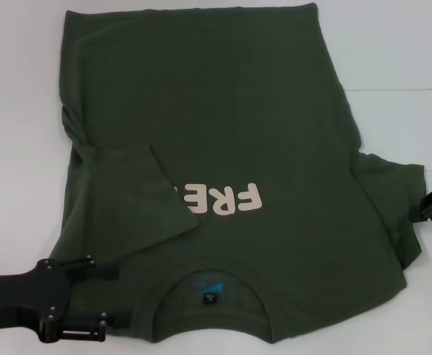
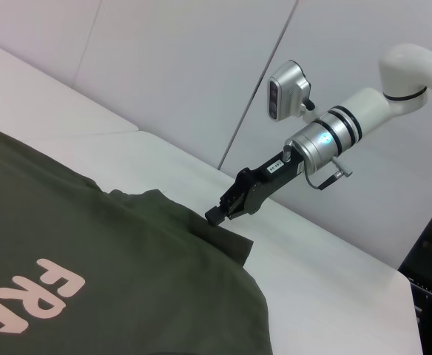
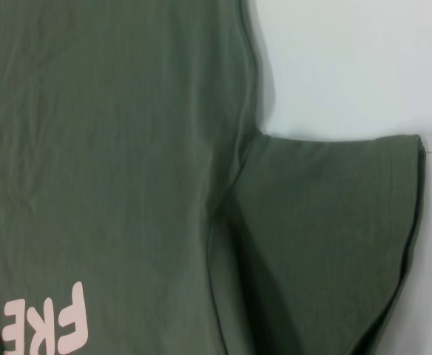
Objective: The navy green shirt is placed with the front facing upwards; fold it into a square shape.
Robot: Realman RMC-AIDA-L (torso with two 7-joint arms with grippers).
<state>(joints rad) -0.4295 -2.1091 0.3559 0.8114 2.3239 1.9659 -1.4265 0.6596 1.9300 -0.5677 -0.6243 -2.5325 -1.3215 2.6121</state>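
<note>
Nearest the robot, the left gripper (image 1: 106,296) is raised over the white table (image 1: 393,52) at the near left shoulder of the navy green shirt (image 1: 223,126), its two fingers spread wide with nothing between them. The shirt lies front-up across the table, collar (image 1: 210,292) toward the robot and hem at the far edge, with its left sleeve (image 1: 146,192) folded inward over the chest, partly covering the pink lettering (image 1: 227,198). Further out at the right, the right gripper (image 2: 220,213) sits at the edge of the spread right sleeve (image 3: 327,237); whether it grips the cloth cannot be told.
</note>
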